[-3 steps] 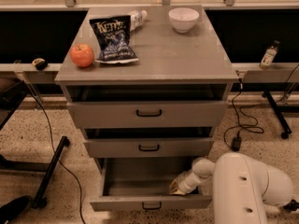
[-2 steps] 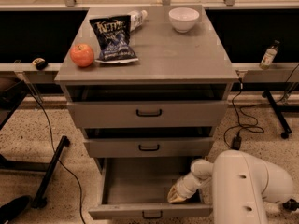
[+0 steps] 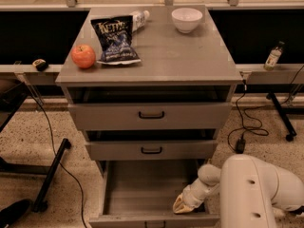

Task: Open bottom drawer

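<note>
The hand [image 3: 183,204] (grip unclear) sits inside the bottom drawer [image 3: 137,189], pulled out toward the camera, front running left-right.

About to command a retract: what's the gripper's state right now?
Gripper: low inside the pulled-out bottom drawer, near its front right corner. Whether it is open, closed or holding anything cannot be told.
</note>
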Available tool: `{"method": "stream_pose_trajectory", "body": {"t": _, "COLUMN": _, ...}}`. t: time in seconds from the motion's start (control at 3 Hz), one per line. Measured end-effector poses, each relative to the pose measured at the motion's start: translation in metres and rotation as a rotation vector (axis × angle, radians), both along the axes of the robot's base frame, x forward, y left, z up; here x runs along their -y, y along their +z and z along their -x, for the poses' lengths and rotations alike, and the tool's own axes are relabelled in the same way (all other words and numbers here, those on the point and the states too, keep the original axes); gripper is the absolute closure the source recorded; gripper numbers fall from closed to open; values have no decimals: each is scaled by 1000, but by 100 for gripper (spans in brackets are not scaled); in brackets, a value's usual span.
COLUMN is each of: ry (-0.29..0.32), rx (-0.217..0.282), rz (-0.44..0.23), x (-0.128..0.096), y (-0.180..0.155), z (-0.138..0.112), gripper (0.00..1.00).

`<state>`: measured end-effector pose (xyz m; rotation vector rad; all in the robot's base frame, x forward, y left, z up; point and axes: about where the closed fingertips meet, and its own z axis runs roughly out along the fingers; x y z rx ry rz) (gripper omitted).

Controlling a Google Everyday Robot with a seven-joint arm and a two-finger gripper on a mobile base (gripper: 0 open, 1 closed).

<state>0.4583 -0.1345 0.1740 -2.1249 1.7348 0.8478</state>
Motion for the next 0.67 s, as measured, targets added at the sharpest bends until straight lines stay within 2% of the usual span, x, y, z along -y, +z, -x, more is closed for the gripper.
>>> {"method": "stream_pose_trajectory", "body": {"t": 0.67, "ry": -28, "rx": 6, "rz": -4, "x": 1, "y": 7, "z": -9, "gripper": 92}}
